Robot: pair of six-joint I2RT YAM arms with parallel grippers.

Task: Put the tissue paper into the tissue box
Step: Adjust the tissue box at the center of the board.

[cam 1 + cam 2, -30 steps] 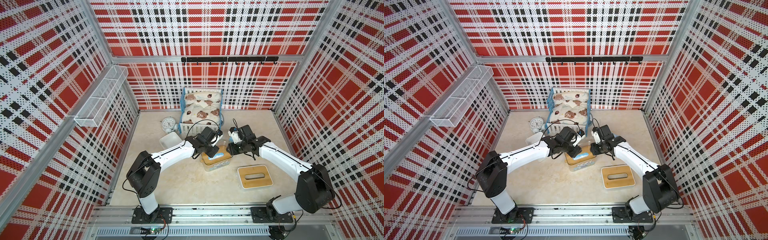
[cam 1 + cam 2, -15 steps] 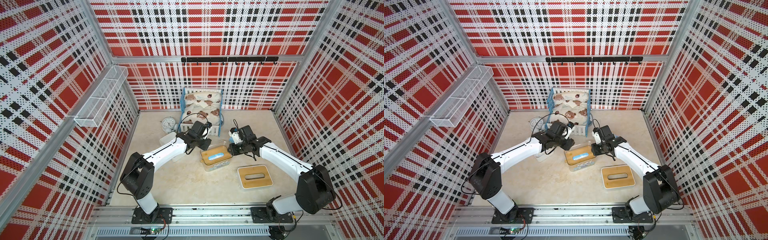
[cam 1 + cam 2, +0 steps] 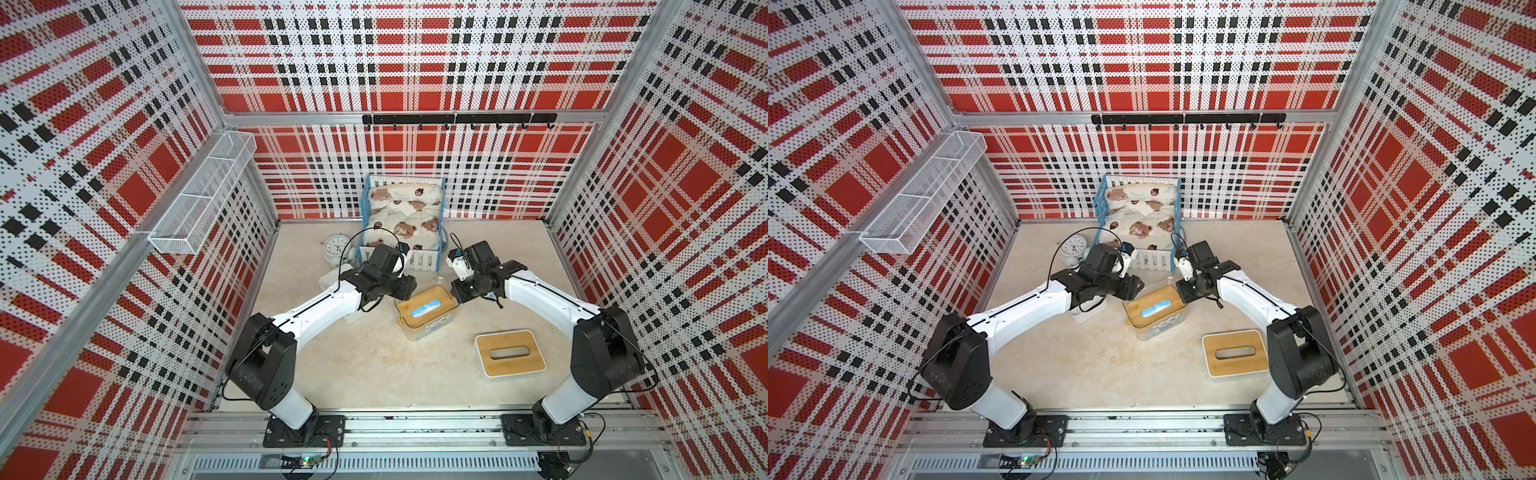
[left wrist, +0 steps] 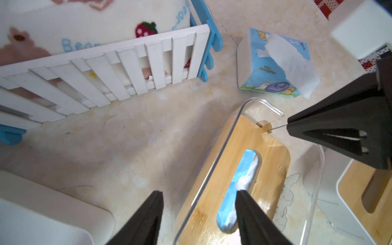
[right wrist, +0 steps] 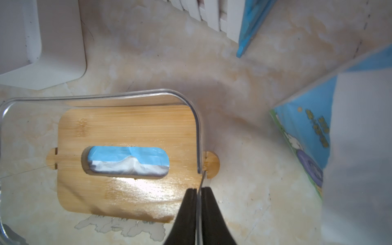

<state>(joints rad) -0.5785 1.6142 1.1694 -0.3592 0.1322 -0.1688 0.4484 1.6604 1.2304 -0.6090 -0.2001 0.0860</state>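
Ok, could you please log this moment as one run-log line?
left gripper: open, over clear tissue box edge | right gripper: shut on box wall | tissue paper: inside, under wooden lid

Stereo overhead, wrist views sharing tissue box (image 4: 271,161)

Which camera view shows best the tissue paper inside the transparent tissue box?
The right wrist view: the tissue paper fills the slot of the bamboo lid, seen nearly from above, blue wrap and white sheet clear. The left wrist view shows it slanted and narrow. Both top views show only a small blue patch.
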